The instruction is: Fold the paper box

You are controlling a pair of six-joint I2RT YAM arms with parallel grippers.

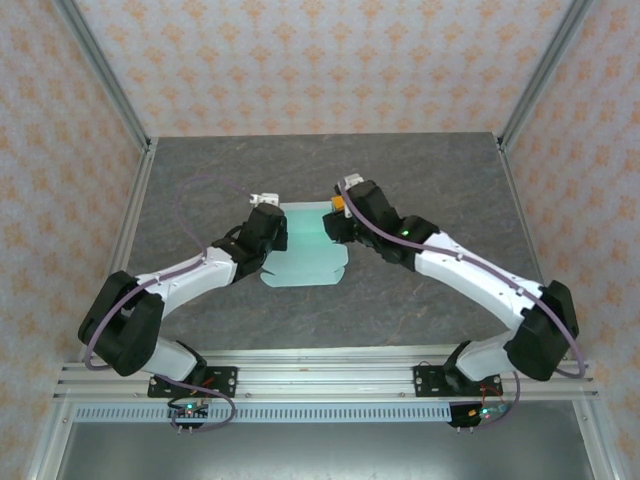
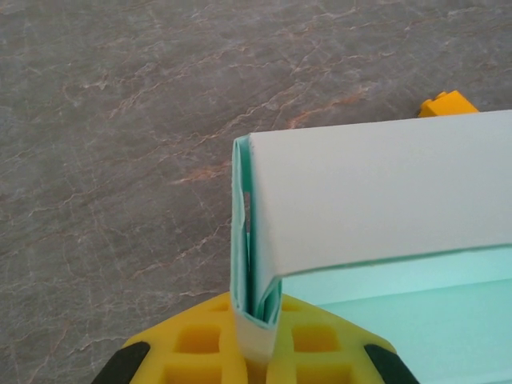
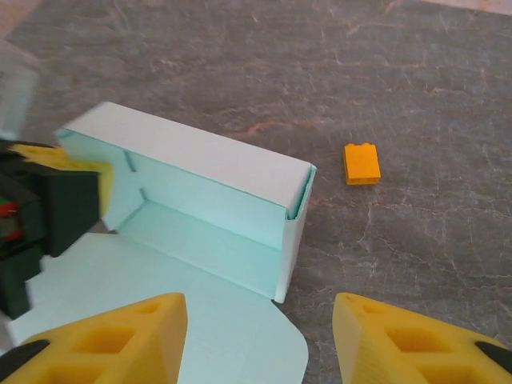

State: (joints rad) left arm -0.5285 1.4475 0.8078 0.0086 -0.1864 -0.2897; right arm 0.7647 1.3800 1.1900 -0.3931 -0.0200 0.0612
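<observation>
The pale mint paper box (image 1: 305, 250) lies mid-table, half formed: its far wall and two end walls stand up, and a flat flap with rounded corners spreads toward me. My left gripper (image 2: 258, 340) is shut on the box's left end wall (image 2: 254, 240), which is pinched between the yellow fingers. In the right wrist view the box (image 3: 200, 200) has its right end wall upright. My right gripper (image 3: 258, 336) hovers open just short of that wall, holding nothing, with its left finger (image 3: 120, 336) over the flat flap.
A tiny orange cube (image 3: 362, 163) rests on the dark stone-patterned table (image 1: 440, 170) just beyond the box's right end, close to my right gripper (image 1: 335, 222). Metal frame posts and patterned walls border the table on three sides.
</observation>
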